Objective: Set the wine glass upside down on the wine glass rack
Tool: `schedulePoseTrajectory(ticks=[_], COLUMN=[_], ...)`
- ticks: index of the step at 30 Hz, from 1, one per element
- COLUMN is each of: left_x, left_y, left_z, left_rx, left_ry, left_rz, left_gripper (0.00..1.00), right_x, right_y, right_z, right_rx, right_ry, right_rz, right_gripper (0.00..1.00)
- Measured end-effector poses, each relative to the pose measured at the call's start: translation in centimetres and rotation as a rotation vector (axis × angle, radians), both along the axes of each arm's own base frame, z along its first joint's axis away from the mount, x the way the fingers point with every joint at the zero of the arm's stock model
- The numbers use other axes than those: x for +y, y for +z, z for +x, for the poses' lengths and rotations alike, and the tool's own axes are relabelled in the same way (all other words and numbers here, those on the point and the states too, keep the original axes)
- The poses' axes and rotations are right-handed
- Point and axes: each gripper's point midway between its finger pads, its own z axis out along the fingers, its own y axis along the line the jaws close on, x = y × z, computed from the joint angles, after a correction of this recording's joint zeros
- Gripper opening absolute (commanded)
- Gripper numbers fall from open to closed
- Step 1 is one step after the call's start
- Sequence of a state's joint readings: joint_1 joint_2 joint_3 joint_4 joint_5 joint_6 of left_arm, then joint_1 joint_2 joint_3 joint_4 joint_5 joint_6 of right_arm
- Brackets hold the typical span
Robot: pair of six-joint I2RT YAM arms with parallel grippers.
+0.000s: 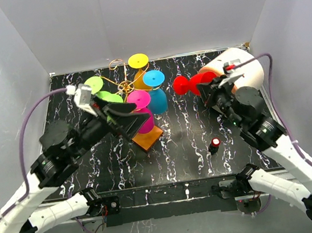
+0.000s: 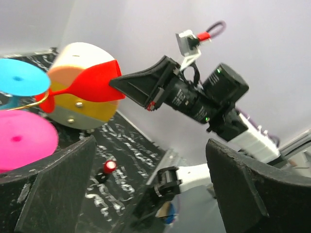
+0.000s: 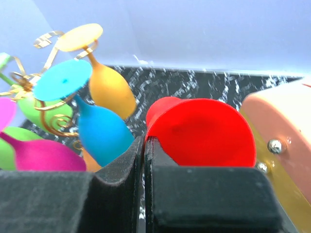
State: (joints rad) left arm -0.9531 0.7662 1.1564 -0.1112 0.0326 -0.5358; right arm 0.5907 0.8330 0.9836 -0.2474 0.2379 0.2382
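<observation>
Stretching inward, right end effector (image 1: 209,89) grips red wine glass (image 1: 188,83) sideways

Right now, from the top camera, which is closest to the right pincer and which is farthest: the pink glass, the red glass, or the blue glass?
1. red glass: pinched in the right pincer itself.
2. blue glass: hanging on the right side of the rack.
3. pink glass: just left of the blue one, at the rack's front.

Black marbled table (image 1: 179,165) carries wine glass rack (image 1: 147,139), small red-topped item (image 1: 214,144), peach-white drum (image 1: 245,64).
</observation>
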Motion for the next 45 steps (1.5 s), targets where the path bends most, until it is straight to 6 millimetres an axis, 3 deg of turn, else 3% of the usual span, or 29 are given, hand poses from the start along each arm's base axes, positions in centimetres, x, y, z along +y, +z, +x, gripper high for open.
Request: schedulePoseTrajectory(ticks=[9,17,23,29,38,45], left_x=[-7.3,-11.5,-11.5,-11.0,-13.0,-12.3], left_y=[1.0,1.1,3.2,5.9,4.7,6.4], left_z=[3.4,6.2,7.3,8.0,10.0,10.0], left_rx=[0.185,0.25,0.209,0.173,0.184,0.153], left_ry=[-0.073,-0.092,-0.058,-0.044,-0.022,-0.016], left_rz=[-0.122,-0.221,-0.324,-0.465,-0.49,-0.559], left_gripper=[0.89,0.86,0.85,0.8,0.67,0.59], right_x=[-1.0,-1.9,-2.7,-2.3,-1.3,-0.9], right_y=[8.6,12.9,15.8,16.5,17.1,18.0], right_z=[-3.9,-6.7,-9.2,-10.3,-11.0,-11.7], right_rx=[-0.288,-0.42,-0.495,-0.512,-0.502,-0.52], right_ry=[0.071,0.122,0.172,0.242,0.341,0.396], right_rz=[0.214,0.342,0.48,0.618,0.765,0.803], right_gripper=[0.0,0.0,0.0,0.0,0.0,0.0])
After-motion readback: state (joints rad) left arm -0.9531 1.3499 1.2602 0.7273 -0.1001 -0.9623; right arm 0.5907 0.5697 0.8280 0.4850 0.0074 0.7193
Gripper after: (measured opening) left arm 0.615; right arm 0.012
